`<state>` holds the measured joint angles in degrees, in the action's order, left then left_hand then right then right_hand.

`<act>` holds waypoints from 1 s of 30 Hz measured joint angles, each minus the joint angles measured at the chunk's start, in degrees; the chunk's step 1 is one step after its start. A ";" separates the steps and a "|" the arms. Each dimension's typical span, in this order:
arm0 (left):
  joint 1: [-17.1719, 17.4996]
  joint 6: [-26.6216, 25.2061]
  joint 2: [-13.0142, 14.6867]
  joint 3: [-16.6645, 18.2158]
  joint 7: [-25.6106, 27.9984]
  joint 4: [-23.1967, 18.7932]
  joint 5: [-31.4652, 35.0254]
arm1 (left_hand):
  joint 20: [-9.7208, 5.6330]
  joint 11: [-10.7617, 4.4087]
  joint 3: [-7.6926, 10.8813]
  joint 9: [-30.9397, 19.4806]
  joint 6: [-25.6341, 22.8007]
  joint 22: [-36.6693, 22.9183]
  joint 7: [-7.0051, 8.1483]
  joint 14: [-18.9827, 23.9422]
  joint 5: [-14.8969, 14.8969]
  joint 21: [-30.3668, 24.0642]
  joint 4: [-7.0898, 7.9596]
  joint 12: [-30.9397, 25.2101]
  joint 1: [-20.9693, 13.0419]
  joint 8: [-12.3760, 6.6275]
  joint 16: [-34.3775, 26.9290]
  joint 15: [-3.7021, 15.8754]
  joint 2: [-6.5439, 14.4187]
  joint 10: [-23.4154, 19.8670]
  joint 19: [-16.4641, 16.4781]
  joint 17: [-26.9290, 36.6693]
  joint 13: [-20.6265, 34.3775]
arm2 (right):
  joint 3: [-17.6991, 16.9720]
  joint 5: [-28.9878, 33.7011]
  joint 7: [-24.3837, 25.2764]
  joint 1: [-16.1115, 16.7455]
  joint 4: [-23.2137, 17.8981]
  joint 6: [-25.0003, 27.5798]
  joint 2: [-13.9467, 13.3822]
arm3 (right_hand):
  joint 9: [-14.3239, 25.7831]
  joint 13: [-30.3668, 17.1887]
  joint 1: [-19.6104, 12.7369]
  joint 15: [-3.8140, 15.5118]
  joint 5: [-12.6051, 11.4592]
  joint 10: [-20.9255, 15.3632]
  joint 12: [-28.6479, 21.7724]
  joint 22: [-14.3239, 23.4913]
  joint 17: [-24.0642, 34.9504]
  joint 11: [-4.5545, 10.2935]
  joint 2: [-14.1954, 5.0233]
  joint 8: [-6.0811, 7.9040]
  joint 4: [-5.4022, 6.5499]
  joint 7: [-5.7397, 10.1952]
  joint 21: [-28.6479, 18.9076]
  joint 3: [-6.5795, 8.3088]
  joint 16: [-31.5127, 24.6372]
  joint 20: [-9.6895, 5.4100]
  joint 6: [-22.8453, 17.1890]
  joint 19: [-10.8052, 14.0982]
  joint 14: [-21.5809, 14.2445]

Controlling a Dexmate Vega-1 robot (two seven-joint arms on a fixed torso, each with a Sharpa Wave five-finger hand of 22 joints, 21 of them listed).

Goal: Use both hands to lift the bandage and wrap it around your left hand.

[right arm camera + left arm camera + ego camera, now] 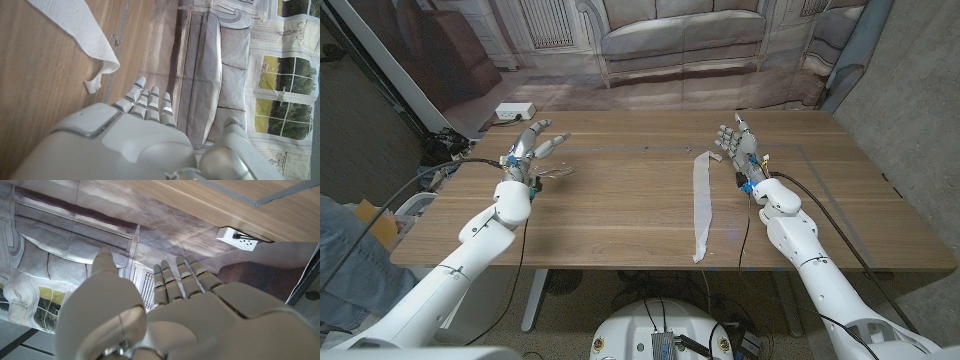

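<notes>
A long white bandage (702, 203) lies as a strip on the wooden table (620, 220), running from the middle toward the front edge, where its end lies just short of the edge. Its far end (95, 40) curls up off the wood. My right hand (740, 148) stands just right of the strip's far end, fingers straight and apart, holding nothing; its back (135, 145) is near that curled end. My left hand (528, 152) is raised over the table's left side, well away from the bandage, fingers spread and empty (175, 310).
A white power strip (514, 111) sits past the table's far left corner, also seen as a socket block (240, 238). A backdrop printed with a sofa hangs behind the table. A person's blue sleeve (345, 250) is at the left edge.
</notes>
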<state>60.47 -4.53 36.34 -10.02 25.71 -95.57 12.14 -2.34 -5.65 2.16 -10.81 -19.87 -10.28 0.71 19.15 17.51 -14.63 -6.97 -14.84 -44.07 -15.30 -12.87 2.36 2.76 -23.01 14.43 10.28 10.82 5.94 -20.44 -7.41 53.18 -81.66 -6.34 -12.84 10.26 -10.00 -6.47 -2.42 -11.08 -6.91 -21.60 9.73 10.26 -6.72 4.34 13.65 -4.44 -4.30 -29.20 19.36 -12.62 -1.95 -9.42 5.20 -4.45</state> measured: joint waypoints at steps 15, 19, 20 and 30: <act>2.13 -9.14 3.51 0.86 -3.06 -5.29 5.62 | 0.00 -1.01 0.23 0.01 -1.54 0.01 0.31 1.15 0.00 0.24 -0.22 0.00 -0.81 0.00 0.00 0.08 -0.38 -1.25 -0.01 0.00 0.00 | -0.09 0.20 -0.26 -0.37 0.36 1.20 0.00 | 0.00 0.00 0.00 -0.22 0.00 -0.08 0.22 0.00 0.00 0.08 0.00 0.00 0.01 0.21 0.45 0.01 0.00 -0.31 -0.20 0.31 -0.23; 2.52 -11.11 4.08 0.93 -3.78 -6.35 6.88 | 0.00 -1.09 0.57 0.01 -1.52 0.01 0.33 1.24 0.00 0.46 -0.56 0.36 -2.07 0.00 0.34 0.00 -0.16 -1.34 -0.01 0.00 -0.01 | -0.12 0.22 -0.33 -0.39 0.50 1.44 0.08 | 0.00 0.00 0.00 -0.12 0.00 -0.29 0.43 0.00 0.00 -0.12 0.00 0.00 0.01 0.21 0.45 0.01 0.00 -0.31 -0.20 0.31 -0.49; 2.64 -11.89 4.30 0.94 -4.00 -6.74 7.40 | 0.00 -1.09 0.63 0.01 -1.31 0.01 0.54 1.24 0.00 0.51 -0.64 0.46 -2.08 0.05 0.57 0.00 -0.16 -1.34 -0.01 0.00 -0.01 | -0.13 0.23 -0.35 -0.39 0.57 1.47 0.13 | 0.00 0.01 0.00 -0.13 0.00 -0.29 0.43 0.00 -0.01 -0.12 0.00 0.00 0.01 0.21 0.45 0.01 0.00 -0.31 -0.20 0.31 -0.49; 3.36 -20.27 7.13 0.35 -7.19 -10.96 13.17 | 0.29 -1.99 1.26 0.01 -0.61 0.01 1.66 0.77 0.00 1.34 -2.04 1.12 -6.31 0.92 1.15 -0.01 -0.76 -1.33 -0.97 0.00 0.26 | -0.14 0.22 -0.55 -0.07 0.77 1.65 0.48 | 0.00 0.00 0.00 -0.12 0.00 -0.29 0.63 0.00 -0.01 -0.12 0.00 -0.34 0.01 0.42 0.52 0.01 0.00 -0.31 -0.41 0.30 -0.49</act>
<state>63.83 -24.80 43.47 -9.67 18.52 -106.54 25.31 -2.04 -7.64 3.42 -10.80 -20.48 -10.27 2.37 19.93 17.51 -13.29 -9.02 -13.72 -50.38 -14.39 -11.72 2.35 1.99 -24.34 13.46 10.28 11.08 5.80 -20.21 -7.97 53.11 -80.89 -4.68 -12.35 10.26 -10.00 -6.47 -2.55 -11.08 -7.19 -20.97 9.73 10.25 -6.84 4.33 13.31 -4.43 -3.88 -28.67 19.37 -12.62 -2.25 -9.83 5.50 -4.94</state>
